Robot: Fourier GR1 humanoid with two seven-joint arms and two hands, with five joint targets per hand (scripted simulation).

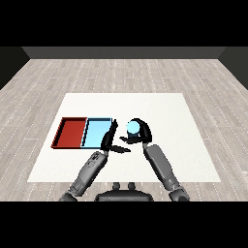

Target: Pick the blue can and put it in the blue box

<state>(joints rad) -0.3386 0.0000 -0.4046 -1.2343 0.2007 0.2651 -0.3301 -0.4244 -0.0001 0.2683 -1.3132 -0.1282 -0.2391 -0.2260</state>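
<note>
The blue can (pixel 132 128) is held upright above the middle of the white table (pixel 160 111), just right of the light blue tray (pixel 96 132). My right hand (pixel 141 131) curls round the can from its right side, thumb reaching under it on the left. My left hand (pixel 110 140) hovers by the blue tray's right edge with its fingers straight, holding nothing. The can is outside both trays.
The red tray (pixel 69 132) lies left of the light blue tray, the two touching side by side. Both trays hold nothing. The white table stretches wide to the right and far side of the hands.
</note>
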